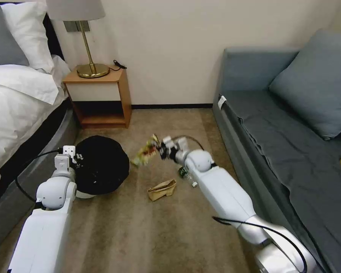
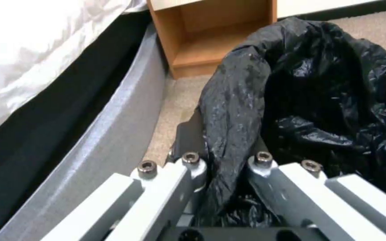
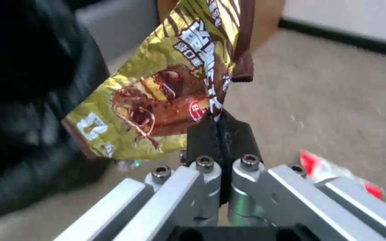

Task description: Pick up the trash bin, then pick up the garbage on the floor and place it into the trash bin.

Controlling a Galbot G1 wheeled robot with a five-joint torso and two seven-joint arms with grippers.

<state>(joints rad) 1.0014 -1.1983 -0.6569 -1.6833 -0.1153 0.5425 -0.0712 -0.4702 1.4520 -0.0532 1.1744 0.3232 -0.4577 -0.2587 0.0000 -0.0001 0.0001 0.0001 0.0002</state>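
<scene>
Trash bin (image 1: 102, 167), one, stood beside the bed (image 1: 22, 98), its bag-lined rim pinched in the left gripper (image 2: 226, 160) jaws. Right gripper (image 3: 219, 134) jaws clamped one gold wrapper (image 3: 157, 100); one brown paper bag (image 1: 162, 189), one bottle (image 1: 187, 176) and one red-and-white packet (image 3: 336, 170) lay on the carpet (image 1: 140, 227).
</scene>
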